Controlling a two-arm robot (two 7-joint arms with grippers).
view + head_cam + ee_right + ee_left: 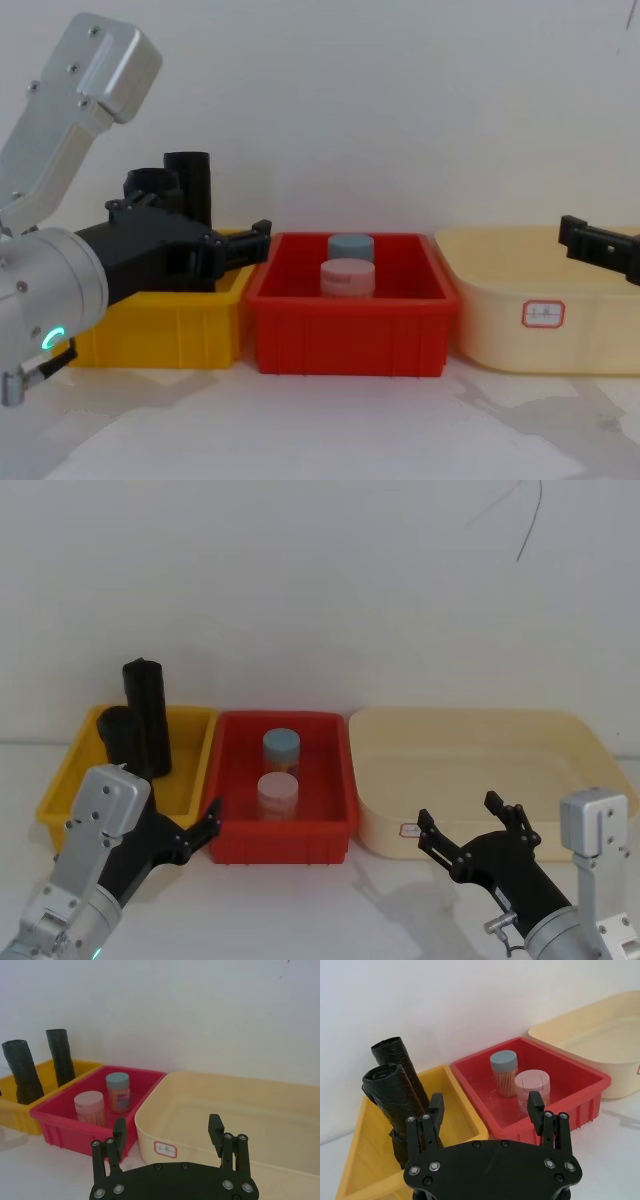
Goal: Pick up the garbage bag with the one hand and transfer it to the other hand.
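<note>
The bag (122, 738) stood in the yellow bin (192, 760), apart from the taller roll (146, 705). The left hand (486, 1107) hovered before it, wide open and empty. The right hand (460, 815) was likewise open and empty.

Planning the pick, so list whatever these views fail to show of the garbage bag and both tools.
Garbage bag: lower half hidden in chest view by the left tool and yellow bin wall.
Its base: hidden in head view by the left arm.
Right tool: cut off by chest view's right edge.
Cream bin label: too small to read.
</note>
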